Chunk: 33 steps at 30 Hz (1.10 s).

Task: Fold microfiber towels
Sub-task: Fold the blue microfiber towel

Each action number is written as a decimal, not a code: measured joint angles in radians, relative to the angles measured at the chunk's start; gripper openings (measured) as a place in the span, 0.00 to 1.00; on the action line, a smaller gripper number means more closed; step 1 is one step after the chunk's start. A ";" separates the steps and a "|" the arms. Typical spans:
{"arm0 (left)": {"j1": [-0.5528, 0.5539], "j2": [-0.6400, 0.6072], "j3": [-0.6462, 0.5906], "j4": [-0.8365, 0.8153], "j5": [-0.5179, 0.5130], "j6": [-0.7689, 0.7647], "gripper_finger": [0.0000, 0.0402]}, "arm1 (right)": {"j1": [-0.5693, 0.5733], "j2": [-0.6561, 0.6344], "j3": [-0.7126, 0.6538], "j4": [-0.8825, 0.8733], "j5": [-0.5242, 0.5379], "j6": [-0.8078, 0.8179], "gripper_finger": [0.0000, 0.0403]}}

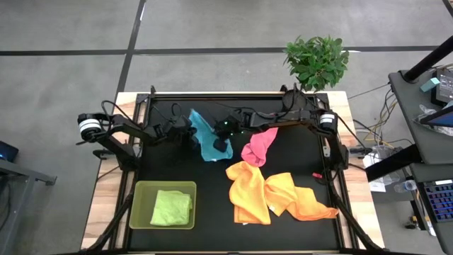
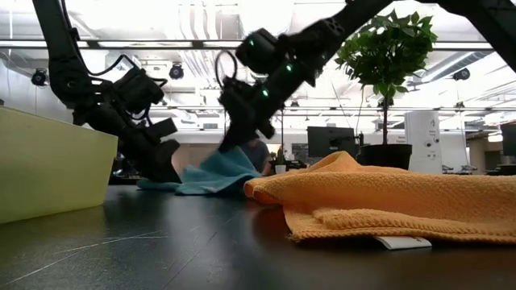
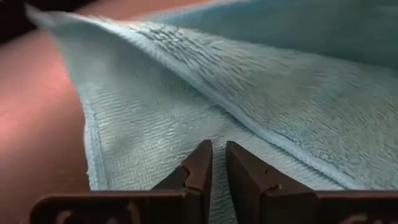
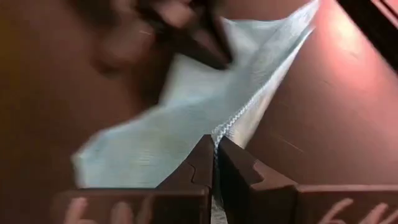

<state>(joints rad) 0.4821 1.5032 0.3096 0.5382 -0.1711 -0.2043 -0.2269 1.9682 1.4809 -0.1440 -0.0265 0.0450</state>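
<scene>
1. The right gripper (image 4: 215, 163) has its jaws pressed together on the hemmed edge of the blue towel (image 4: 186, 118); in the right wrist view the cloth runs straight into the slit between the two dark fingers.
2. The left gripper (image 3: 219, 167) has its jaws nearly together, the same blue towel (image 3: 261, 93) lying beyond their tips.
3. In the high view the blue towel (image 1: 207, 136) lies crumpled just above the middle of the frame, with the left gripper (image 1: 185, 134) at its left side and the right gripper (image 1: 224, 145) at its lower right edge.
4. In the low view both grippers reach down at centre left, and the blue towel (image 2: 216, 173) bunches on the table between them.
5. Right of the blue towel, a pink towel (image 1: 258, 145) lies crumpled, close beside it.
6. Below the pink one, orange towels (image 1: 279, 195) spread loosely over the lower right of the black table (image 1: 212, 191).
7. At the lower left of the high view, a folded green towel (image 1: 172, 207) sits inside a green tray (image 1: 139, 205).
8. A potted plant (image 1: 317, 62) stands at the upper right, past the table's edge.
</scene>
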 joint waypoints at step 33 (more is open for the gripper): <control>0.000 0.000 -0.002 -0.003 -0.026 0.000 0.08 | -0.050 -0.058 0.018 -0.240 -0.217 -0.188 0.41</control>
<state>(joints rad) 0.4821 1.5032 0.3080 0.5353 -0.1974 -0.2043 -0.2765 1.9099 1.4989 -0.3840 -0.2437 -0.1428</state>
